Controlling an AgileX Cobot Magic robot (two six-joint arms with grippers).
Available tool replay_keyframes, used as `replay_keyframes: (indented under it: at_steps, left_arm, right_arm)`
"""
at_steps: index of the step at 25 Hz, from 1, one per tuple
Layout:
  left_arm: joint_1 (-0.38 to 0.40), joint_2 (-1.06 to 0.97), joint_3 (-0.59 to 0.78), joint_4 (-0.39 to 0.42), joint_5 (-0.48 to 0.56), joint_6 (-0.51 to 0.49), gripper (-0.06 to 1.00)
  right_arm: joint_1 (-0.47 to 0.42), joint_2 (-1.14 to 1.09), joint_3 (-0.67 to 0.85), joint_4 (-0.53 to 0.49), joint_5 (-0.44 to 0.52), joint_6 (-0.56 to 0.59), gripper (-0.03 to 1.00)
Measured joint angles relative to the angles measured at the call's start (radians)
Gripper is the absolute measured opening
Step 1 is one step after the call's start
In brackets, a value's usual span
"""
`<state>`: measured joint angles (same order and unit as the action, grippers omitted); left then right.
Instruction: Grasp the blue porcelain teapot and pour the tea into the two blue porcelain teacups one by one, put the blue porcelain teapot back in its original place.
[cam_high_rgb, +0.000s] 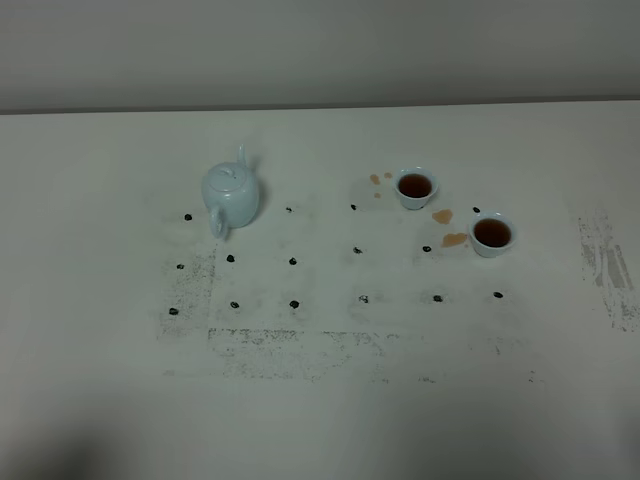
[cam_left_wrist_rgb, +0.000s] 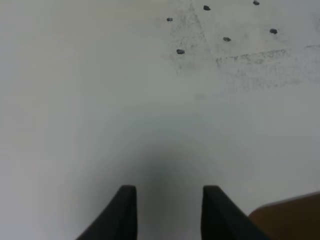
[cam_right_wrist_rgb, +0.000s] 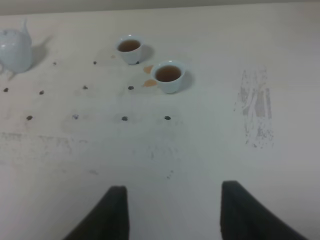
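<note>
We see the teapot (cam_high_rgb: 233, 193) upper left, teacups (cam_high_rgb: 416, 187) (cam_high_rgb: 492, 233) right, full; both grippers (cam_left_wrist_rgb: 169, 212) (cam_right_wrist_rgb: 174, 212) gape, grasping nothing, well apart, bodies cropped.

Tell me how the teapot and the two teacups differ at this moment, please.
The teapot is much larger than either teacup. The teapot has a lid, spout and handle; the teacups are open and handleless. Brown tea shows in both teacups; the teapot's inside is hidden. All are pale blue, glossy and upright.
</note>
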<state>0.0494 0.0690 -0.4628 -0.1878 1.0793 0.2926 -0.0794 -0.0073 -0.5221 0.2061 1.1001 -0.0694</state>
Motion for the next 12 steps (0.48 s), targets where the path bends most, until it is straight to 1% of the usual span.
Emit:
replay_keyframes:
  at_steps: [8, 12]
  left_arm:
    - [0.0, -0.072, 0.006, 0.001, 0.002, 0.0, 0.34]
    - [0.0, -0.073, 0.006, 0.019, 0.004, -0.009, 0.34]
  right_arm:
    - [0.0, 0.0, 0.0, 0.0, 0.0, 0.0, 0.45]
    - [0.0, 0.0, 0.0, 0.0, 0.0, 0.0, 0.45]
